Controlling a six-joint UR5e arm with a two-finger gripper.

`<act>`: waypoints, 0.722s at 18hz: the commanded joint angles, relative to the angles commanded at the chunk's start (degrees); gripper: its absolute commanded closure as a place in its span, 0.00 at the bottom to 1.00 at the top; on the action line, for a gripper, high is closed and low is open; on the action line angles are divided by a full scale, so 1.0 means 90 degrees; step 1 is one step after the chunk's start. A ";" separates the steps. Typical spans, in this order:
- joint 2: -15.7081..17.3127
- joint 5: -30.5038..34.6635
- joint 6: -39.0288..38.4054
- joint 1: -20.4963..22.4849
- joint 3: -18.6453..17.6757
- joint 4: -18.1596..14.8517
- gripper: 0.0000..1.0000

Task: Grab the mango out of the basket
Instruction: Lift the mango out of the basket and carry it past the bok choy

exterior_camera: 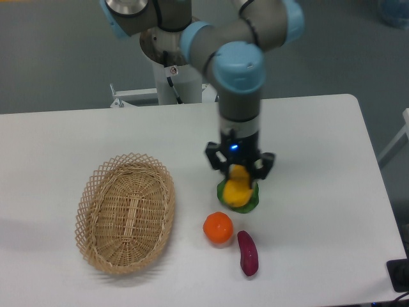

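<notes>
The mango [238, 187] is a yellow-orange oblong fruit, outside the basket, right of the table's middle. My gripper [239, 174] points down on it at a slight tilt, with the black fingers [218, 162] on either side of its upper end, shut on it. The mango's lower end is over a green round thing [250, 202]; I cannot tell whether they touch. The basket [126, 212] is a large oval tan wicker basket at the left, with nothing in it.
A round orange fruit [218, 228] lies just in front of the mango. A purple sweet potato [247, 252] lies to its right near the front edge. The arm's base stands behind the table's far edge.
</notes>
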 joint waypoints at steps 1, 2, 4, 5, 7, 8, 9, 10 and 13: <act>-0.0010 -0.0010 0.0186 0.0137 0.0010 0.0010 0.61; -0.0010 -0.0020 0.0371 0.0283 0.0039 0.0000 0.61; -0.0029 -0.0039 0.0810 0.0576 0.0029 0.0010 0.61; -0.0039 -0.0068 0.1035 0.0674 0.0029 0.0010 0.61; -0.0049 -0.0224 0.1222 0.0821 0.0049 0.0010 0.61; -0.0049 -0.0225 0.1252 0.0880 0.0058 0.0000 0.61; -0.0068 -0.0225 0.1310 0.0890 0.0059 0.0000 0.61; -0.0078 -0.0225 0.1407 0.0890 0.0059 0.0010 0.61; -0.0117 -0.0196 0.1437 0.0929 0.0078 0.0010 0.61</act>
